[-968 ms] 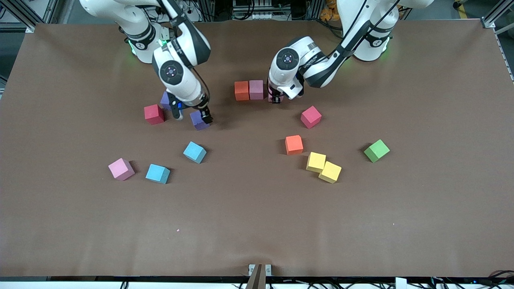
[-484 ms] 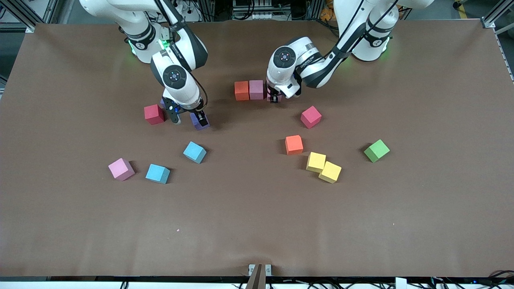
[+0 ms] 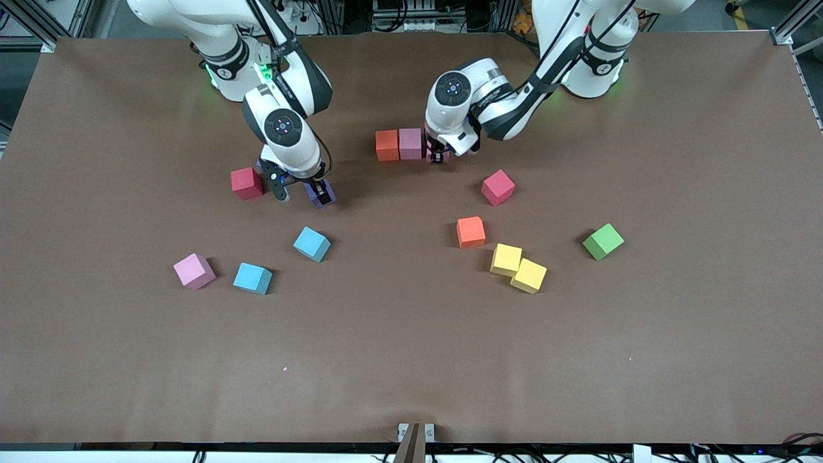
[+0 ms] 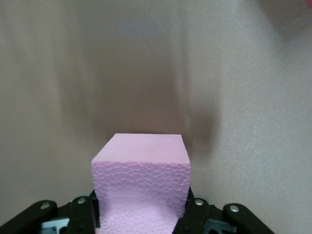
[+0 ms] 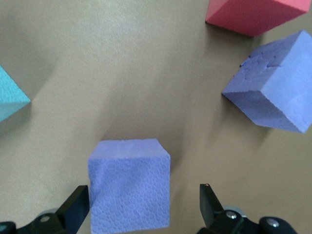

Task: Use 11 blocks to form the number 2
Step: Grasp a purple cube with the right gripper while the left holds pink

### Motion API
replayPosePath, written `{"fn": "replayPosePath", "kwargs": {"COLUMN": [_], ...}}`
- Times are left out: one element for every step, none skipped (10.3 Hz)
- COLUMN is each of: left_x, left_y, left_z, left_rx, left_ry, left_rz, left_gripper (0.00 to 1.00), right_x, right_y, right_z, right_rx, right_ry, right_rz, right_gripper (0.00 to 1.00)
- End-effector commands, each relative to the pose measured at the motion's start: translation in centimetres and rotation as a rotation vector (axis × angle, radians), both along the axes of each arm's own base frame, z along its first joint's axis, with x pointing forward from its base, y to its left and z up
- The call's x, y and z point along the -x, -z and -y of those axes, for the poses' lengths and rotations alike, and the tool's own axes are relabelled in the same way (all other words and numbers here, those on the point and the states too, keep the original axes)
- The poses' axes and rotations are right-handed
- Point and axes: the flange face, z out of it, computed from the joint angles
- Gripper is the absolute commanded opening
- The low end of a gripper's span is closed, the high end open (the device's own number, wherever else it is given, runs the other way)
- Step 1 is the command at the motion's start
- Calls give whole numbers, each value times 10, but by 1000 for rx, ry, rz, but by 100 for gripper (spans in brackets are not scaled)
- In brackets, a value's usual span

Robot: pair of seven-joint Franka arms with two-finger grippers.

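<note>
My left gripper is shut on a pink block, low over the table right beside a row of an orange block and a pink block. My right gripper stands open with its fingers on either side of a purple block that rests on the table. A second purple block lies close by, mostly hidden under that arm in the front view. Loose blocks lie nearer the camera: light blue, pink, orange, yellow, green.
A crimson cube sits just beside the right gripper, toward the right arm's end. Another crimson cube lies near the left gripper, nearer the camera. The brown table spreads wide below the blocks.
The right gripper has come down around the purple block, still open. The left gripper has barely moved, still holding its pink block right beside the orange and pink row.
</note>
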Motion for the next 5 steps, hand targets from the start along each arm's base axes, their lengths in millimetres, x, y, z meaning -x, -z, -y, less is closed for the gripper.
{"fn": "replayPosePath", "kwargs": {"left_x": [5, 7, 10, 10, 11], "left_y": [3, 2, 2, 3, 6], "left_z": [6, 9, 11, 11, 11], "left_rx": [17, 20, 24, 22, 16], "left_ry": [-5, -22, -19, -16, -6], "left_rz": [18, 22, 23, 24, 28], "left_gripper": [18, 18, 18, 18, 18], "right_x": [-4, -7, -12, -10, -9], "right_y": [10, 11, 13, 15, 17], "right_z": [4, 3, 7, 3, 2], "right_rx": [9, -6, -14, -19, -20], "right_ry": [-55, -67, -56, -64, -72], "right_rz": [30, 49, 64, 69, 68], "right_gripper": [100, 100, 100, 100, 100]}}
